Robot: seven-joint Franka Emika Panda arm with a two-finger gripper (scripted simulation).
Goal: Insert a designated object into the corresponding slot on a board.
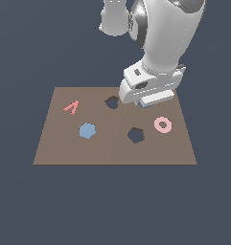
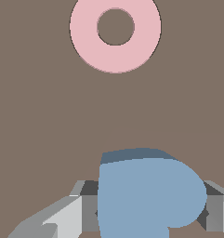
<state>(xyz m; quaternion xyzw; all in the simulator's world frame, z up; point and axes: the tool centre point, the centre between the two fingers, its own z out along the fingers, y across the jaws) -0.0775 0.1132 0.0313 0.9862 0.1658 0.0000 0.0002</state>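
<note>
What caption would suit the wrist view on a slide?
The tool straddles the light-blue heart piece on the brown board, with the pink ring lying just beyond.

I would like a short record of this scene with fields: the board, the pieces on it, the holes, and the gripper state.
board: brown rectangular board, flat on a dark surface
holes: heart-shaped slot; angular hole
target piece: light-blue heart, between the gripper fingers, mostly hidden under the hand in the exterior view
other pieces: blue hexagon, pink ring, red angled piece
gripper: gripper low over the board, at the exterior view's right of the heart slot; fingers flank the heart, contact not certain
heart in slot: not yet
</note>
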